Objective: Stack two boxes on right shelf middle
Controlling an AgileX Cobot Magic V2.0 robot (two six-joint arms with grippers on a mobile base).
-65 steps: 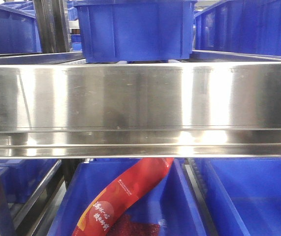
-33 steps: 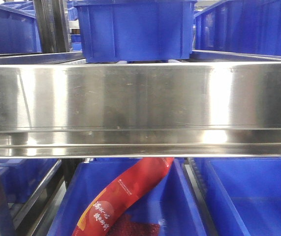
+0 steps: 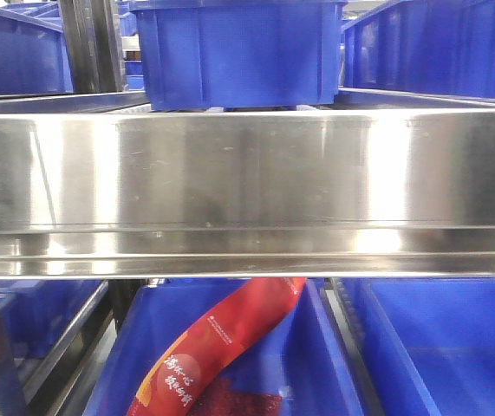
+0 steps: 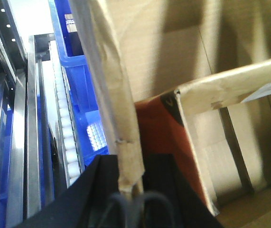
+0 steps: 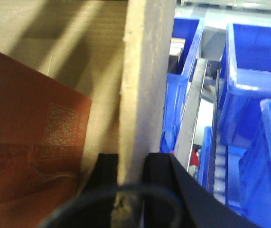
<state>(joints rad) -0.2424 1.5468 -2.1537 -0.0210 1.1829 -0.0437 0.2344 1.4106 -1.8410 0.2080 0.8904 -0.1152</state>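
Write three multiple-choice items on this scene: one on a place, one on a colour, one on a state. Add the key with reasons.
1. Where does the red packet lie?
A. in a blue bin below the shelf
B. on the shelf lip
C. inside the top bin

2. What colour are the bins?
A. green
B. blue
C. grey

3. What is the left pincer doing?
A. hanging open in free air
B. gripping a bin
C. shut on the cardboard box wall

Key: 1 A, the packet shows under the steel shelf in a bin. 2 B, every bin is blue. 3 C, its fingers flank the box wall, like the right pincer.
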